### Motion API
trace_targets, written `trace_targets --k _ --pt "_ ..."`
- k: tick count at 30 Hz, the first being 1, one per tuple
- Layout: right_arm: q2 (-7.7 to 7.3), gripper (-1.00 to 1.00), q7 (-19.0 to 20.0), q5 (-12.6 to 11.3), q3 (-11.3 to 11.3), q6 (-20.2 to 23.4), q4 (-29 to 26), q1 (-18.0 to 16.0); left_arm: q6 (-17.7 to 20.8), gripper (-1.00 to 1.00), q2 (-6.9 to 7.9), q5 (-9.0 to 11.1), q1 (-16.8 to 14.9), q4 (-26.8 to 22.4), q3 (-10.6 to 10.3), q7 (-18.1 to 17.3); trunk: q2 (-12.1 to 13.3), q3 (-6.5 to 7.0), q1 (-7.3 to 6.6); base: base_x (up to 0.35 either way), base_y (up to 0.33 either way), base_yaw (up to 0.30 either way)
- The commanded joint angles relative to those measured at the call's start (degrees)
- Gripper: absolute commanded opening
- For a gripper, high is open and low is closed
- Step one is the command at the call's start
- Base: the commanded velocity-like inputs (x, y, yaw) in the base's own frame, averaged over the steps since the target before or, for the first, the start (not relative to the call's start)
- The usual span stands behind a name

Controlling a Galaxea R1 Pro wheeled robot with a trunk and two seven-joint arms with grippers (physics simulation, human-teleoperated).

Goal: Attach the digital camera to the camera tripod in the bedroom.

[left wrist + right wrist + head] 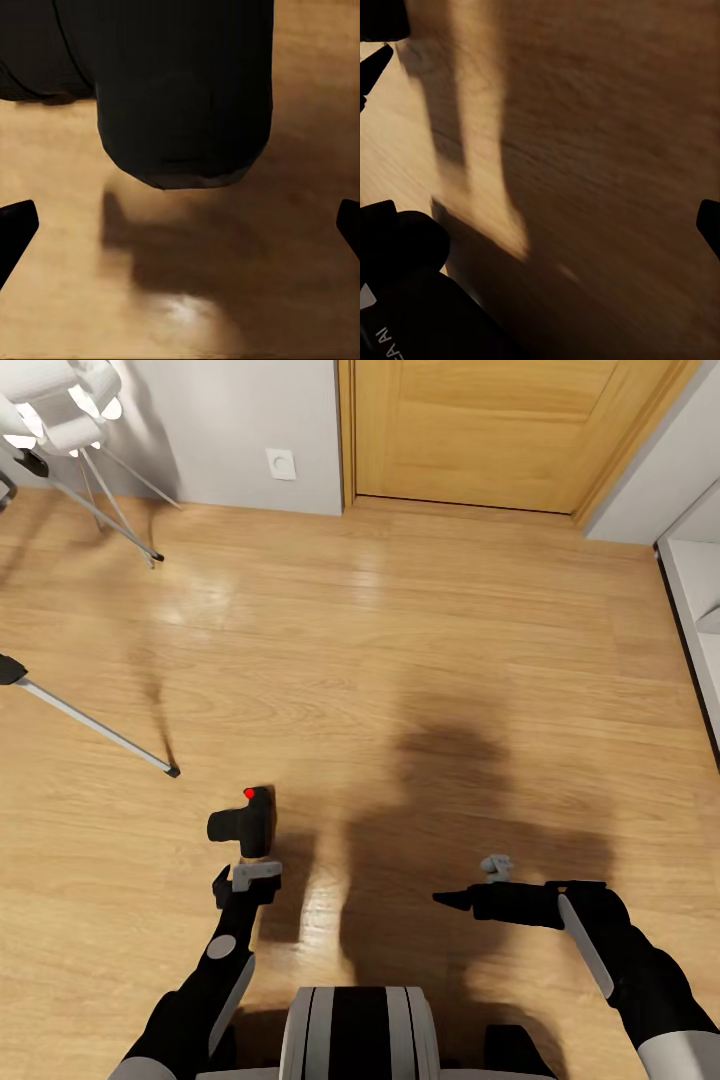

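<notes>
In the head view the digital camera (245, 822) sits at lower left of centre, small, black and boxy, its stubby lens pointing toward the left edge and a red dot showing on its top. It appears just beyond the left gripper (247, 872), which reaches up from the bottom of the frame; whether the camera rests on the wood floor (420, 660) or is carried cannot be told from this view. In the left wrist view the camera (184, 90) fills the upper half as a dark rounded mass, and the two black fingertips (15, 225) stand far apart at the frame's side edges, so the jaws are apart with the camera not clamped between them.

The right gripper (452, 899) lies at lower right of the head view, pointing left, over the robot's shadow on the floor. In the right wrist view one fingertip (709, 221) shows at the right edge with floor between it and the other side, so these jaws also read as apart and hold nothing.

Silver legs of the camera tripod (95, 725) cross the left edge. At upper left stands a white lamp (60, 405) on thin legs. An oak door (500, 430) closes the top of the frame, with a white wall socket (282, 464) to its left.
</notes>
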Motion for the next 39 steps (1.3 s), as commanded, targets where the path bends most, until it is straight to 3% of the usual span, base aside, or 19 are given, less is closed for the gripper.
trace_targets --k 1,14,39 --pt "-0.04 1.00 -0.1 -0.3 0.1 0.3 0.0 0.0 -0.3 1.00 0.03 0.1 0.0 0.2 -0.2 0.4 0.0 -0.03 -0.01 0.000 0.000 0.000" --pt "-0.12 1.00 -0.1 -0.3 0.1 0.3 0.0 0.0 -0.6 1.00 -0.76 0.0 0.0 0.5 0.0 0.5 0.0 -0.03 -0.01 0.044 0.000 0.000" --pt "-0.13 1.00 -0.1 -0.3 0.1 0.3 0.0 0.0 -0.6 1.00 -0.70 0.6 0.0 1.2 0.2 0.5 0.0 -0.03 -0.01 0.034 0.000 0.000"
